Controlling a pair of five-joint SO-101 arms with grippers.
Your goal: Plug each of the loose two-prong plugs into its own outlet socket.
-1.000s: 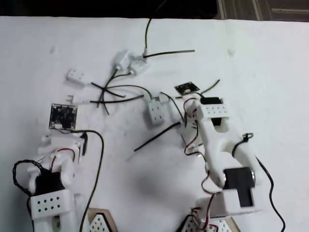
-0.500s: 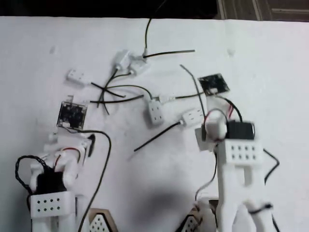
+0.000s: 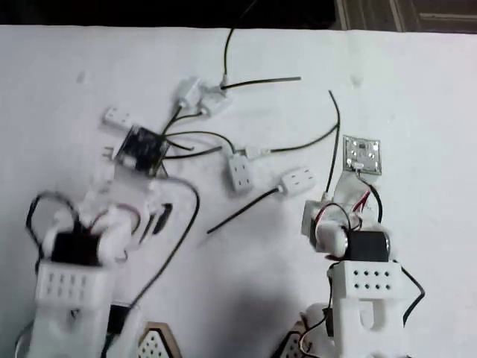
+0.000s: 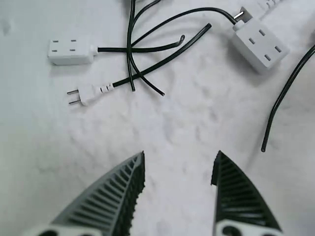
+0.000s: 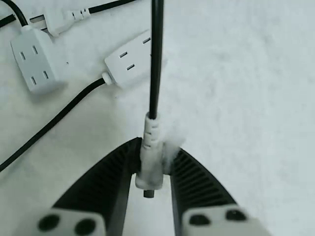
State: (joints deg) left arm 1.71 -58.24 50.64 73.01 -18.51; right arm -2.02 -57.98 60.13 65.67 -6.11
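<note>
Both arms have shifted since a moment ago: my left one has pushed forward over the tangle of cords, and my right one has swung out to the right, dragging a cord with it. The right gripper (image 5: 155, 146) is clenched on a white plug (image 5: 149, 160), whose black cord (image 5: 156, 59) runs straight out past a small outlet (image 5: 134, 61) lying just beyond it. The left gripper (image 4: 179, 156) hangs released over the bare table (image 4: 197, 123). Farther out lies a loose plug (image 4: 84, 94), near a flat outlet (image 4: 69, 52), with a square outlet (image 4: 259, 46) well apart from both.
</note>
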